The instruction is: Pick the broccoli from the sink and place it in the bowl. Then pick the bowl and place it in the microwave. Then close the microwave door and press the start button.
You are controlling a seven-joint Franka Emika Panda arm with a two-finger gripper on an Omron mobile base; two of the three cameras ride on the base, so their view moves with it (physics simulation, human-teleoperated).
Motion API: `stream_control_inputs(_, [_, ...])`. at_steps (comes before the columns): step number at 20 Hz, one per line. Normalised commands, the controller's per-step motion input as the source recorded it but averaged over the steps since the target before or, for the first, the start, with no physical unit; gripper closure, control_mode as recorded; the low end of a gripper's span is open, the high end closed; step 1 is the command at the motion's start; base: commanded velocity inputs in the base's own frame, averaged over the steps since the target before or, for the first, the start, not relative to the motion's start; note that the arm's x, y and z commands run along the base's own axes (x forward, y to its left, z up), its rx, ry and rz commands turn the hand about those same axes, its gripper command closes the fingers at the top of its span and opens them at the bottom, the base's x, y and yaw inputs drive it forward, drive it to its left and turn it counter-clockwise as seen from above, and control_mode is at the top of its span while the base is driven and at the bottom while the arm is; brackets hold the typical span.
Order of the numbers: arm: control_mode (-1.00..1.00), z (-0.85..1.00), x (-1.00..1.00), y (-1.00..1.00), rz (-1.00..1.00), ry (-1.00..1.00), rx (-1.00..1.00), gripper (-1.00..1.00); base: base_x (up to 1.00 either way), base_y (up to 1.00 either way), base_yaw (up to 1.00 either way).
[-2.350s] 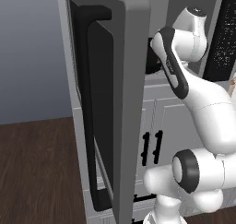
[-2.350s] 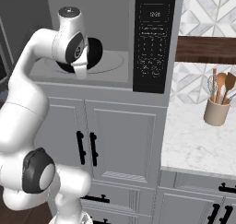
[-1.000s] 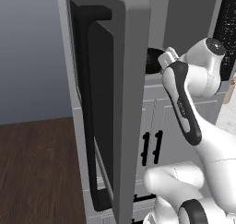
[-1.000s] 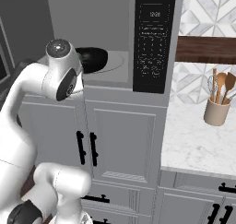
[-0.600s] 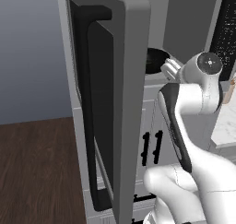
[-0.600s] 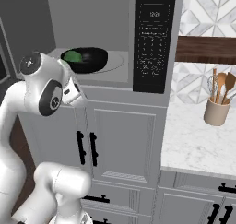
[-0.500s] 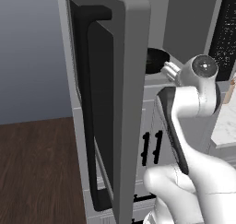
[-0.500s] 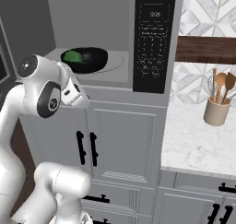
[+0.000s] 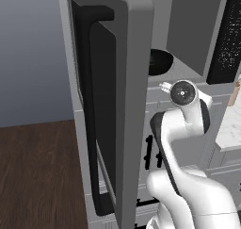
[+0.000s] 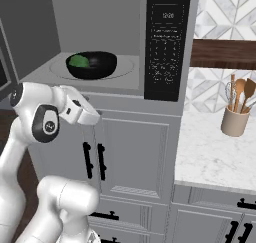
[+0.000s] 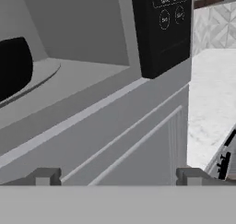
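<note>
Risk now sits with the wide grey-framed microwave door [image 9: 117, 110], swung fully open on the left. The shallow black bowl [image 10: 92, 65], bright-green broccoli floret [image 10: 78, 61] inside, rests on the boxy grey microwave [image 10: 100, 42] floor. The hand [image 11: 117, 176], fingers spread wide and empty, hangs below the opening, facing grey cabinet panels [image 10: 135, 157]. Swinging round, the arm could clip the door's edge, or a weak push could leave it ajar.

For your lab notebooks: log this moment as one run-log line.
bowl: inside microwave, broccoli in it | microwave door: open | end effector: open, empty
</note>
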Motion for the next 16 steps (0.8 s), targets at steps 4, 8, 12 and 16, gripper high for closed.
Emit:
stream_control_inputs(4, [-1.0, -0.37, 0.0, 0.07, 0.0, -0.13, -0.24, -1.0, 0.0, 0.0, 0.0])
stream_control_inputs(8, [-1.0, -0.14, -0.2, 0.23, 0.0, -0.26, -0.22, -1.0, 0.0, 0.0, 0.0])
stream_control_inputs(12, [-1.0, -0.01, -0.43, 0.32, -0.04, -0.26, -0.17, -1.0, 0.0, 0.0, 0.0])
stream_control_inputs(16, [-1.0, -0.21, -0.32, 0.17, -0.04, -0.31, -0.15, -1.0, 0.0, 0.0, 0.0])
